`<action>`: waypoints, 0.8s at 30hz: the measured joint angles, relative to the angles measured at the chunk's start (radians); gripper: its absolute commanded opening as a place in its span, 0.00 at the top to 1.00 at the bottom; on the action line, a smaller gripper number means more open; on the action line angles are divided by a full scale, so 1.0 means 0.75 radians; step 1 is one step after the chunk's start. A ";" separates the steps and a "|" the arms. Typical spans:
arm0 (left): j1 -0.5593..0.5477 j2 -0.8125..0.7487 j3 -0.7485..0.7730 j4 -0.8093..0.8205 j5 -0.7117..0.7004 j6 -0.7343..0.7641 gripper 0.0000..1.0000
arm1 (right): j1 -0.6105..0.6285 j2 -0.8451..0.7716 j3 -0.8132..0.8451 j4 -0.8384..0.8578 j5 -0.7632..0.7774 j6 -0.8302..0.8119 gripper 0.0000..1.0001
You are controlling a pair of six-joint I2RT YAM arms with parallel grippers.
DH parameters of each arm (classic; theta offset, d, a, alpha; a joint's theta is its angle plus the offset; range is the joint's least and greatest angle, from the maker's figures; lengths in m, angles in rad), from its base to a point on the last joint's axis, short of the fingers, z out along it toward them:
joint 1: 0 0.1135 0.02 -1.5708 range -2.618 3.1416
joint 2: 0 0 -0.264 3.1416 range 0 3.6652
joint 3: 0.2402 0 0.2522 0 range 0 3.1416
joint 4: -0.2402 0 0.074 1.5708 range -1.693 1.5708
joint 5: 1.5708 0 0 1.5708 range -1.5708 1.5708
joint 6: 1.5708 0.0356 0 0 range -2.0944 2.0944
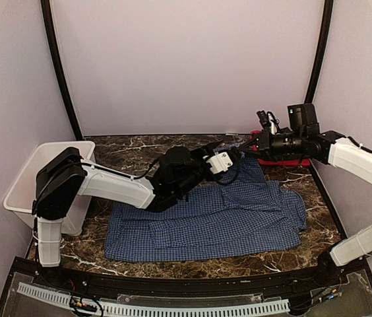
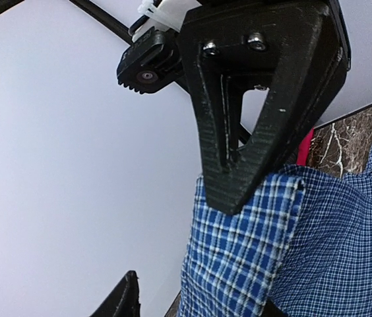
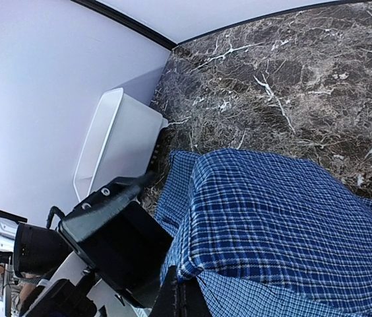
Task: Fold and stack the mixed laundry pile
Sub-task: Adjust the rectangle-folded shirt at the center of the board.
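The checked shirt [image 1: 206, 221] is lying spread on the counter [image 1: 140, 148], long axis running leftward from the orange-red shirt [image 1: 285, 160]. Just beside that garment, the right claw [image 3: 181, 300] is pinching the checked cloth's lifted edge, while the left claw [image 2: 179, 241] is straddling it, jaws apart.

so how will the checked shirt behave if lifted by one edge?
Likely floppy: the shirt sags in soft folds where its far edge is raised. Probably light, being thin cloth. Pushed, it would likely bunch rather than slide, given its wrinkles.
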 measured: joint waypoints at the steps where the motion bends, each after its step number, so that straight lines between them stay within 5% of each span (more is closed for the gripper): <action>1: 0.000 0.000 0.001 -0.004 0.001 0.018 0.78 | 0.000 -0.002 -0.003 0.000 0.000 0.000 1.00; 2: 0.000 0.000 0.001 -0.007 0.003 0.018 0.93 | 0.000 -0.004 -0.005 0.000 -0.001 0.000 1.00; 4: 0.000 0.000 0.006 -0.024 0.011 0.032 0.99 | 0.000 -0.011 -0.010 -0.001 -0.002 -0.001 1.00; 9: -0.010 -0.024 0.006 -0.124 0.027 0.069 1.00 | -0.002 -0.038 -0.010 -0.054 0.003 -0.057 0.55; 13: -0.037 -0.116 0.012 -0.357 0.048 0.085 1.00 | -0.028 -0.135 -0.010 -0.158 0.065 -0.167 0.33; 19: -0.183 -0.266 0.283 -1.016 0.158 -0.010 1.00 | -0.139 -0.367 0.054 -0.223 0.233 -0.346 0.31; 24: -0.312 -0.277 0.614 -1.516 0.286 -0.200 1.00 | -0.224 -0.332 0.104 -0.223 0.289 -0.444 0.30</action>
